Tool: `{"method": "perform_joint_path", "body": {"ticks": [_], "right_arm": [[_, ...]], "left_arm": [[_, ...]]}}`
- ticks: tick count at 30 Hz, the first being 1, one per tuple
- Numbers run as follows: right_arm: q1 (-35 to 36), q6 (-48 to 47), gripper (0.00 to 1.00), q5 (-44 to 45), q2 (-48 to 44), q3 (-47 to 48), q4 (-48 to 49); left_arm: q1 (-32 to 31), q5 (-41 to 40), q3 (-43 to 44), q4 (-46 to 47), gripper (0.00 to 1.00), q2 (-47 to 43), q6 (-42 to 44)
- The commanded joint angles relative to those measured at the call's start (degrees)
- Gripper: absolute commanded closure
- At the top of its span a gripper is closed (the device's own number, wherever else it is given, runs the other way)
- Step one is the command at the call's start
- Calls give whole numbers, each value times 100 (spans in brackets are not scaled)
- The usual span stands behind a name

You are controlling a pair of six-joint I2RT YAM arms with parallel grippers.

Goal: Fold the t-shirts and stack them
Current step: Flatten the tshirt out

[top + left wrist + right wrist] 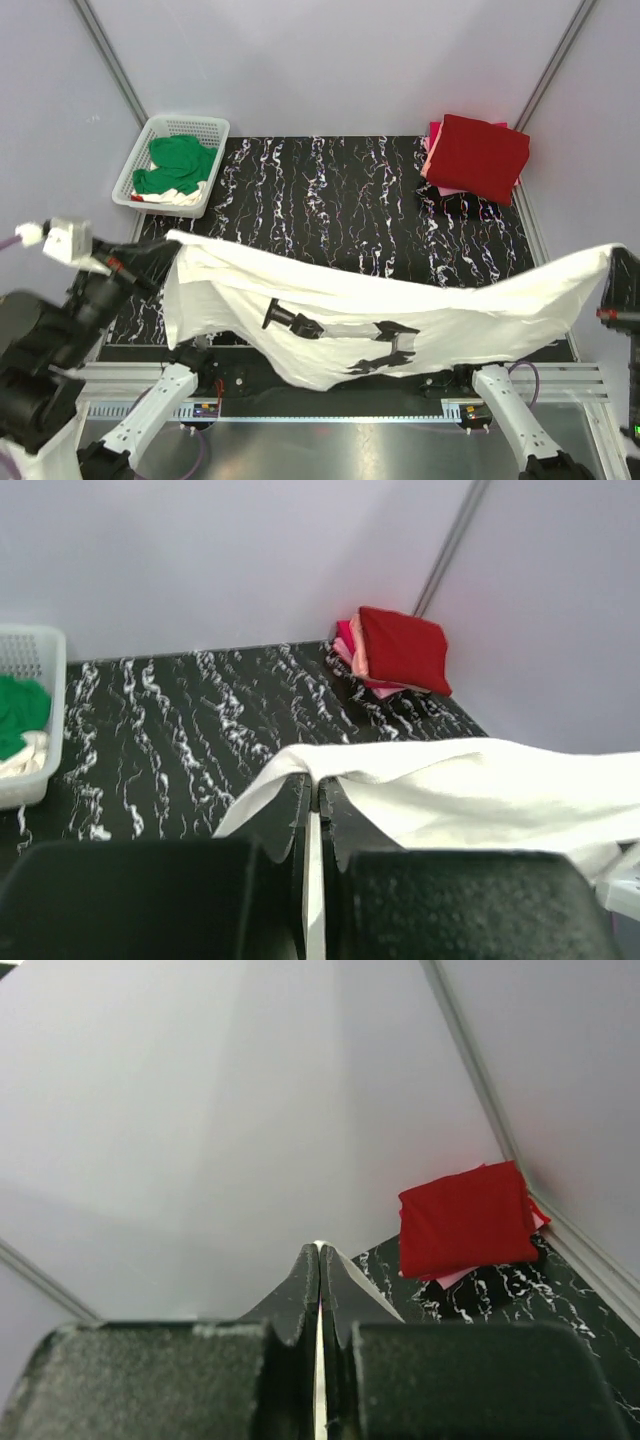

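**White shirt stretched between both arms, ready to be laid down**

The left gripper (312, 792) has its jaws pinched tight on one edge of the white t-shirt (440, 305), with a thin strip of cloth showing in the slit between them. The right gripper (320, 1258) is clamped the same way on the opposite edge, a sliver of white caught between its tips. The shirt runs from one pair of jaws to the other and sags below them in a loose sheet, its black print turned upward. Holding the two ends wide apart probably lets the cloth open out and the creases drop, so that it can go down flat for folding. Whether its lower edge touches the surface I cannot tell.

The folded stack (478, 155), a red shirt on top of pink ones, lies far ahead of the right jaws, well apart from the held shirt. That spot looks like the place where finished shirts go, so this one likely belongs there after folding. The basket (222, 128) sits far ahead of the left jaws and slightly to their outer side. A green shirt (180, 165) is bunched inside it over something pale, apparently waiting its turn.

The table (330, 190) is black with white marbled streaks, and its middle is bare between the basket and the stack. Plain pale walls close it in on three sides, with thin metal posts (110, 65) slanting up at the far corners.
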Motion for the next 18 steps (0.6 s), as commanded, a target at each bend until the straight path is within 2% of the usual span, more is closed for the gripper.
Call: {"method": "perform_joint_path", "body": {"ticks": [1, 5, 6, 7, 8, 9, 10, 11, 12, 13, 14, 15, 16, 17, 18], "right_arm": [[301, -160, 100, 18, 935, -458, 630], [310, -99, 100, -730, 2567, -1110, 1568], [310, -116, 100, -957, 3607, -1058, 1693], [301, -133, 100, -1124, 4252, -553, 1694], [240, -151, 83, -1422, 4972, -34, 1546], [162, -203, 14, -1930, 6563, 754, 536], [187, -204, 1, -1908, 7397, 2841, -284], [239, -308, 0, -1908, 8606, 3811, -1432], [405, -370, 0, -1795, 9018, 4682, -1835], [485, -440, 0, -1672, 9310, 5970, -2117], [547, -511, 0, -1610, 9469, 6191, -2277], [565, -503, 1, -1766, 9236, 6002, -2122], [574, -511, 0, -1855, 8938, 4904, -1833], [574, -416, 0, -1951, 8543, 4110, -969], [574, -336, 0, -2057, 7591, 3240, -412]], "left_arm": [[35, -994, 133, -281, 100, 1109, -239], [122, -1367, 159, -476, 100, 2856, -390], [445, -1349, 212, -388, 99, 3765, -399], [727, -836, 378, -353, 94, 4270, -407], [1008, -474, 527, -335, 82, 4798, -433], [1472, -140, 738, -605, 49, 5864, -503], [1598, 525, 1192, -773, 37, 6284, -539], [1626, 566, 1336, -853, 27, 6523, -565], [1582, 488, 1355, -732, 18, 6473, -618], [1565, 444, 1059, -539, 1, 6281, -705], [1573, 418, 856, -328, 1, 6071, -741], [1573, 374, 680, -56, 1, 5729, -759], [1573, 234, 496, -36, 1, 5630, -742], [1573, 146, 442, -71, 1, 5568, -707], [1573, 136, 389, -123, 1, 5498, -680]]}}
